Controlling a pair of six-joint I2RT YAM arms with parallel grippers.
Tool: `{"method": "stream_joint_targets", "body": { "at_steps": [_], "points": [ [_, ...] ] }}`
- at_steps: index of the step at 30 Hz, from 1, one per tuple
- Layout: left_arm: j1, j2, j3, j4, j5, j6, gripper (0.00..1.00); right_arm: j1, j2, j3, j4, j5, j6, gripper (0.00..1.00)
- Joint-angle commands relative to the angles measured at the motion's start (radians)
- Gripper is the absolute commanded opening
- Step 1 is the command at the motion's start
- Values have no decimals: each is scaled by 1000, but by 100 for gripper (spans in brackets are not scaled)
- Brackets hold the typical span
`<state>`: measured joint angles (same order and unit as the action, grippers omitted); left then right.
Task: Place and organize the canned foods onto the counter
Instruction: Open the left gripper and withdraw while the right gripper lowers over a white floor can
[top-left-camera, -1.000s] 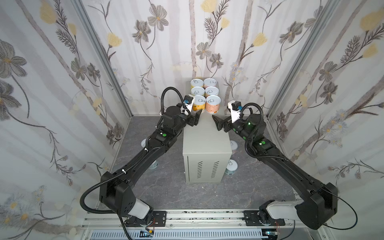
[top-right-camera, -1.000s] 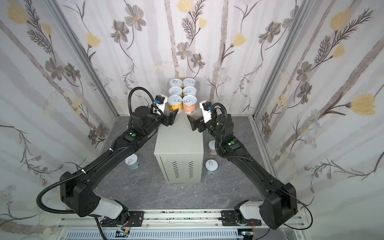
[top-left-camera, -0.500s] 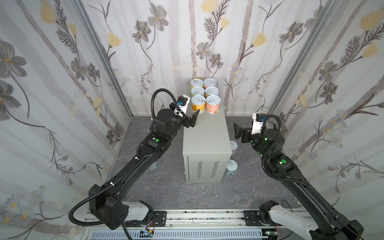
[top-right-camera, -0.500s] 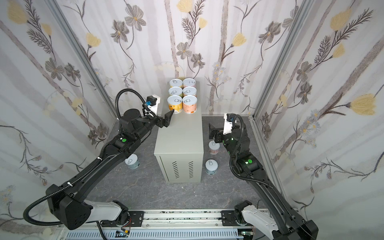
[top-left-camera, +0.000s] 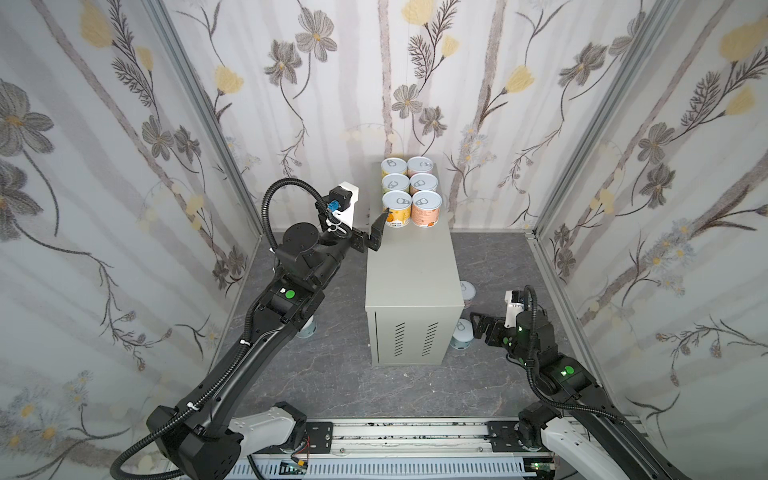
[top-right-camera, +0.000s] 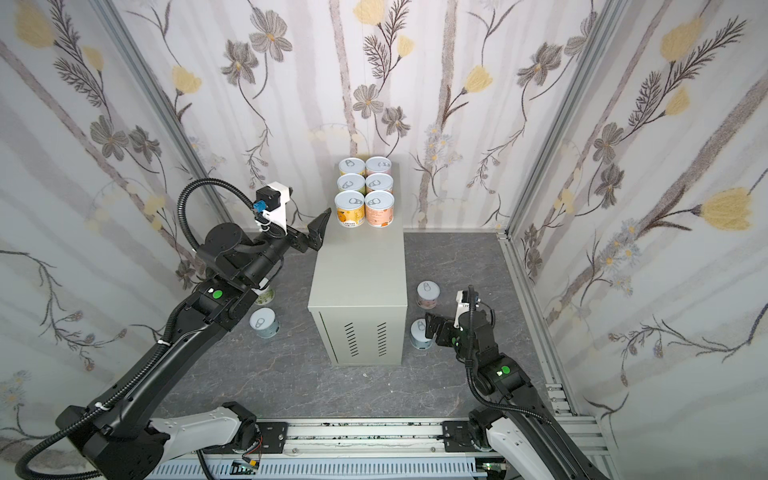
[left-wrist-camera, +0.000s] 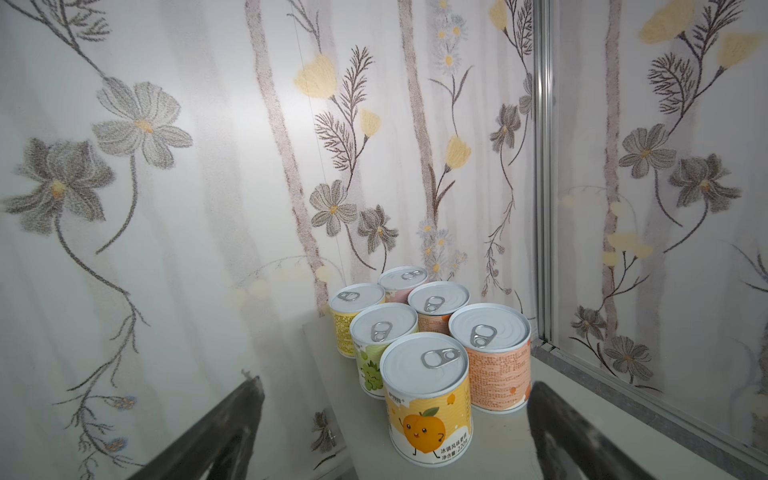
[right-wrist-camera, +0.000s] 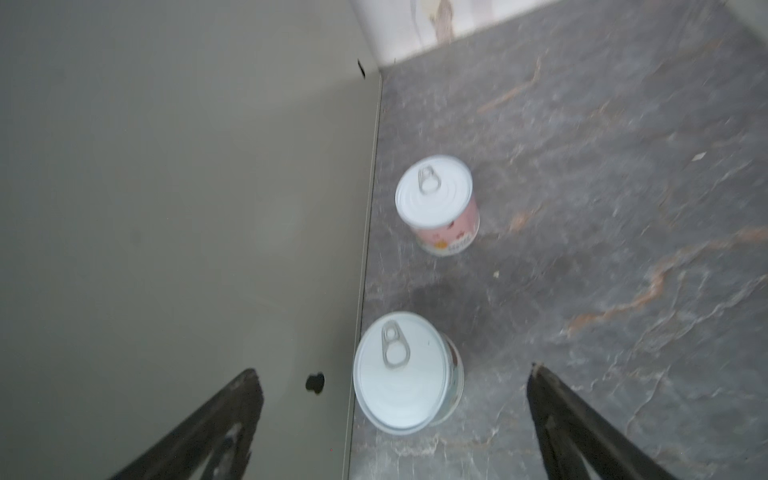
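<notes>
Your left gripper (top-left-camera: 379, 230) hangs spread wide and empty at the left edge of the counter (top-left-camera: 411, 282), centre of both top views; its upper finger tip sits just beside the yellow peach can (top-left-camera: 397, 208), and you cannot tell from there whether they touch; in the left wrist view that can (left-wrist-camera: 428, 399) stands ahead of the two dark fingers (left-wrist-camera: 224, 432), none of it clasped.

Six cans (top-left-camera: 395, 183) stand upright in two columns of three at the counter's far end, upper centre of the frame, packed side by side near the flowered wall (top-left-camera: 332, 104); the orange-labelled can (top-left-camera: 425, 208) stands at the peach can's right.

Your right gripper (top-left-camera: 482, 326) sits low at the lower right of the frame, likewise released and holding nothing; it is close to the light blue can (top-left-camera: 461, 334), upright on the dark marbled floor (top-left-camera: 332, 374) just beside the counter's right side; the pink can (top-left-camera: 467, 291) stands above it in the frame, apart from it; the right wrist view is blurred, yet it shows the light blue can (right-wrist-camera: 405, 372) ahead of the parted fingers (right-wrist-camera: 199, 432).

Left of the counter, in a top view, a grey-blue can (top-right-camera: 264, 322) stands upright beside the left arm; another can (top-right-camera: 266, 296) shows only an edge beneath that arm.
</notes>
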<state>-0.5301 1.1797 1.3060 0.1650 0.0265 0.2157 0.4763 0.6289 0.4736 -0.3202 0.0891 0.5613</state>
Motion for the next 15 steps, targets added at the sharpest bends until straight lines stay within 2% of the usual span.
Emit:
{"method": "stream_joint_targets", "body": {
  "at_steps": [1, 7, 15],
  "points": [
    [2, -28, -5, -22, -26, 26, 100, 24, -6, -53, 47, -42, 83, 99],
    [2, -53, -40, -79, -50, 27, 100, 105, 116, -69, 77, -5, 69, 99],
    [7, -80, -51, -119, -95, 42, 100, 144, 269, -73, 154, 49, 41, 99]
  ]
}}
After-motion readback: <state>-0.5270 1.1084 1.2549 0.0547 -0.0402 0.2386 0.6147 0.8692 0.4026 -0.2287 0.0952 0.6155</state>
